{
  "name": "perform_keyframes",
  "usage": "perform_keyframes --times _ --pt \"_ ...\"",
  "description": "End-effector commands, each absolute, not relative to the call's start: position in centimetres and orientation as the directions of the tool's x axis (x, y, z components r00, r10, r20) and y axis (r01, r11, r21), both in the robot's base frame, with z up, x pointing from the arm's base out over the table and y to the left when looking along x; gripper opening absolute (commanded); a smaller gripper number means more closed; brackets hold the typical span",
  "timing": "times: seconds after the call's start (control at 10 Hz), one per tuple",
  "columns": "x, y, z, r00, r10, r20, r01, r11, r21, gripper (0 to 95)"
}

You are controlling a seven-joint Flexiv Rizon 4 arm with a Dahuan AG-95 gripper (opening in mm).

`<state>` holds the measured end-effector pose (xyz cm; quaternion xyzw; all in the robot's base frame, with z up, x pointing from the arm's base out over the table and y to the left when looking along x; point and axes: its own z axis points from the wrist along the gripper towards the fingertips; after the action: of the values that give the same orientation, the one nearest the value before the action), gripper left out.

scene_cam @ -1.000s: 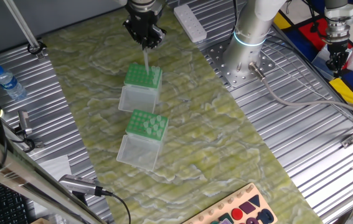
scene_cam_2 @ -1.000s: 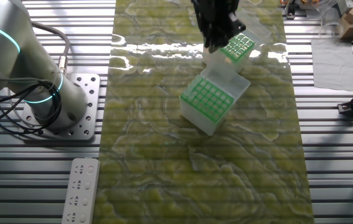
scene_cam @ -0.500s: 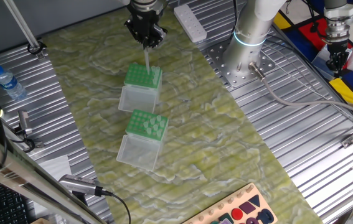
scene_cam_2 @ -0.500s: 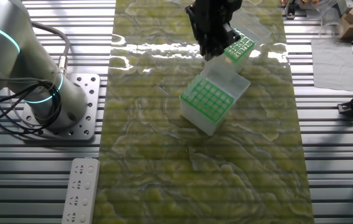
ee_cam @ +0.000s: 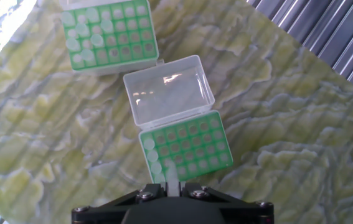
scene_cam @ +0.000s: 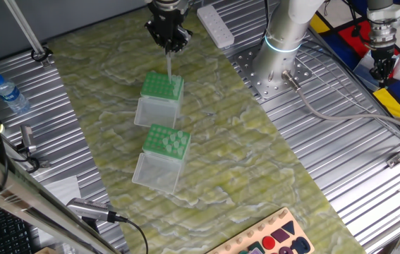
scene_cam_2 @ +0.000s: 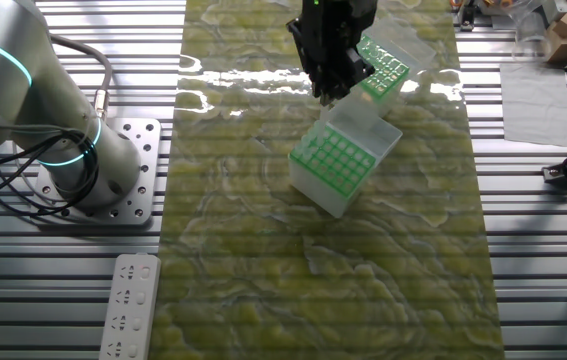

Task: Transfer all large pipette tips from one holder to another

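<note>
your gripper (scene_cam: 168,44) has its fingers closed on one large pipette tip (scene_cam: 168,62), pinched at the wide end, point hanging straight down. in the hand view the tip (ee_cam: 172,179) sticks out from between the two black finger blocks, right at the bottom edge of the frame.

the tip is lifted above the nearer green-topped tip box (scene_cam: 160,99), the one closest to the arm base (scene_cam: 287,35). whether its point has cleared the rack hole, you can't tell from these views. in the hand view that box (ee_cam: 185,148) has its clear lid (ee_cam: 169,89) flipped open and a short column of tips (ee_cam: 151,155) seated along its left edge; most other holes look empty.

the second tip box (ee_cam: 109,34) sits just past the open lid, with a cluster of tips (ee_cam: 83,34) in its left part. in the one fixed view it's the box (scene_cam: 163,157) lower in frame.

both boxes stand on the green-yellow patterned mat (scene_cam: 256,162) over the ribbed metal table (scene_cam: 369,162). a water bottle (scene_cam: 9,94) lies off the mat at the left, a white power strip (scene_cam_2: 129,305) near the arm base.
</note>
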<state>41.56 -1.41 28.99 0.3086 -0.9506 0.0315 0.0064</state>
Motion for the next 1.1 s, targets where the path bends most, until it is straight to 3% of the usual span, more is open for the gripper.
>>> perform_keyframes --times 0.1,1.1 --pt "41.61 -1.36 29.02 -0.808 -0.588 0.033 -0.589 0.806 -0.053 0.0" --pt "41.03 -1.16 28.08 -0.812 -0.583 0.026 -0.584 0.811 -0.041 0.0"
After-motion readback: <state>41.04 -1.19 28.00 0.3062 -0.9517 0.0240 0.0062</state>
